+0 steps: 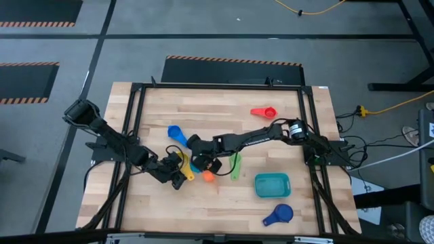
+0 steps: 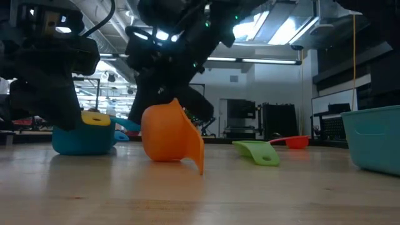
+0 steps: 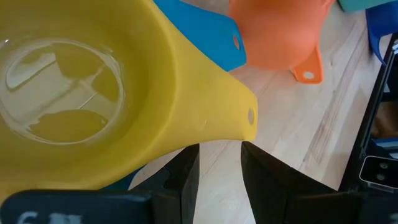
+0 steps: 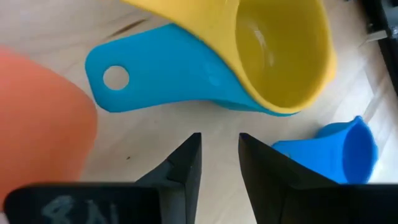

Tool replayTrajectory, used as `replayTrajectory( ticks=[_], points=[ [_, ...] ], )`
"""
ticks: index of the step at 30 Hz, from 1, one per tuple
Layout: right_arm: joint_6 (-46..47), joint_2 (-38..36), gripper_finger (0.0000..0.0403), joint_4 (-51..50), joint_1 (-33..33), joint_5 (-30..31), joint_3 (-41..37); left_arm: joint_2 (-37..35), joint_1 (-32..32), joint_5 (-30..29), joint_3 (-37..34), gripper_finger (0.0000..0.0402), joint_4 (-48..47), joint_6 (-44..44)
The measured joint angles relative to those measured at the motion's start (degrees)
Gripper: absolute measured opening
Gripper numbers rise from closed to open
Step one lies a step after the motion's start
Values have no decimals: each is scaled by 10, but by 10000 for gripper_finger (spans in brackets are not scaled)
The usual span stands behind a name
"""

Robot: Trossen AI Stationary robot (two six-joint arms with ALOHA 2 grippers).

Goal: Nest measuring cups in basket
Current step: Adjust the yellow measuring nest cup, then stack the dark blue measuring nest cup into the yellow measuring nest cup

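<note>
The yellow cup (image 3: 93, 93) already sits inside the light blue cup (image 4: 174, 81), and this pair stands on the table (image 1: 217, 108) a little to the 8 o'clock side of the centre, not in the basket (image 1: 272, 184). So I judge the nesting step is in hand, and the stack is only begun.

The left gripper (image 3: 219, 146) hangs just before the yellow handle with its fingers narrowly apart and nothing between them. The right gripper (image 4: 219, 137) is over the same pair from the other side, also with a narrow gap and empty.

The orange cup (image 2: 165, 134) lies on its side just beside the pair, toward 4 o'clock. The next move probably calls for one gripper to open wider and take a handle by its flat sides, either the orange one or that of the stack.

The basket waits near 4 o'clock, well apart from both grippers. The green cup (image 1: 235, 166) lies between the orange cup and the basket, so a straight path there is not free. The blue cup (image 1: 176, 133) is near at 10 o'clock, the red cup (image 1: 263, 112) far at 1 o'clock, and the dark blue cup (image 1: 278, 215) is close to the 5 o'clock edge. The two grippers are very near each other, so there is little room.
</note>
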Motion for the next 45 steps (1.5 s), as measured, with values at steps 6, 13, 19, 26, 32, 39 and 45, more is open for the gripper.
replayTrajectory(
  ticks=[6,13,19,26,32,39,45],
  points=[
    [3,0,111,18,8,-31,-10,0,0,0,0,111,0,-1],
    [-4,0,111,40,20,-32,-6,0,0,-31,0,111,27,-2],
    [-4,0,111,40,20,-32,-6,0,0,-32,0,111,38,-2],
    [-7,-9,111,32,19,18,-6,0,-10,8,0,111,37,3],
    [-3,-63,111,-30,19,14,-6,0,-27,1,0,111,37,16],
    [48,-158,111,-206,27,4,-6,0,-28,-15,0,111,38,20],
    [176,-253,111,-387,28,-51,-6,0,-28,-31,0,111,50,55]
  ],
)
